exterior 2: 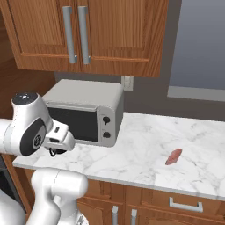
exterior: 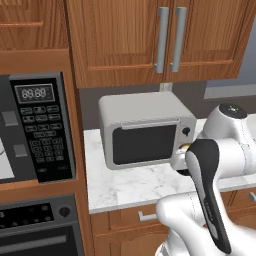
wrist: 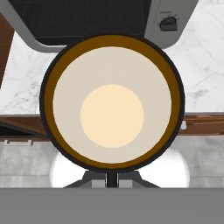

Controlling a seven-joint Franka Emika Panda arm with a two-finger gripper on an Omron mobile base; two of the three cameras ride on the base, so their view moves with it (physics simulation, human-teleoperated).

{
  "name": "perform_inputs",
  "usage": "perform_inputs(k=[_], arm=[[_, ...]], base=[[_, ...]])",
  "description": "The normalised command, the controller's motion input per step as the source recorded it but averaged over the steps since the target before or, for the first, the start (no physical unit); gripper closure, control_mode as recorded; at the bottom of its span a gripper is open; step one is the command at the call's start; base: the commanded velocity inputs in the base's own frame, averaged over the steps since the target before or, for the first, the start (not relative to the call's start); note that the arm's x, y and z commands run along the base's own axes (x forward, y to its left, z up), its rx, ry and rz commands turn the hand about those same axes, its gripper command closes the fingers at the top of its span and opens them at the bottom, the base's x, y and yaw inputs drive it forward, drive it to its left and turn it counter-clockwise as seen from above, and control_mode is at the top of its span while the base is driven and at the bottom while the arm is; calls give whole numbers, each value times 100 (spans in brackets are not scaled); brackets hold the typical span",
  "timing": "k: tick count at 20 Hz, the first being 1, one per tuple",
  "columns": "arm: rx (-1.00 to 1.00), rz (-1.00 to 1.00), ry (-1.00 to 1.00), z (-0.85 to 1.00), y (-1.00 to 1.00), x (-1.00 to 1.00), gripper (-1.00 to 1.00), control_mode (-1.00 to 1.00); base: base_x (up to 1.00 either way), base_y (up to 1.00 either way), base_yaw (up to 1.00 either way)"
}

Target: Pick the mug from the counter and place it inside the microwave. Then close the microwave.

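- Shut tight on the mug (wrist: 112, 103), the gripper (wrist: 112, 178) holds it right under the hand camera, so the hand view looks straight down into its round mouth: dark rim, brown inner wall, cream bottom.
- From the left base view a sliver of the mug's tan top (exterior: 184, 147) peeks out beside the arm's wrist, just in front of the toaster oven's (exterior: 145, 131) knob side.
- Folded at the elbow, the arm has a dark-striped link rising from the lower right of the left base view, with the wrist bent forward over the counter's (exterior: 135, 185) front edge.
- Seen from the right base view, the hand (exterior 2: 57, 139) hangs at the counter's left front corner, pointing down.
- Beneath the mug in the hand view lie the marble top, the cabinet front edge and grey floor.
- Farther right on the marble lies a small reddish sausage-like item (exterior 2: 173, 156), well apart from the hand.
- At the left, the black microwave's keypad (exterior: 42, 131) sits in the wooden column.
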Motion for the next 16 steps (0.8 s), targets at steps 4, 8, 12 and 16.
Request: perform_inputs(k=[4,8,12,16], arm=[[0,2,-1,0,0,-10,100,-100],[0,2,0,0,0,-1,100,-100],[0,0,0,0,0,0,100,-100],[0,0,0,0,0,0,100,-100]], base=[[0,0,0],[0,0,0],[0,0,0],[0,0,0]])
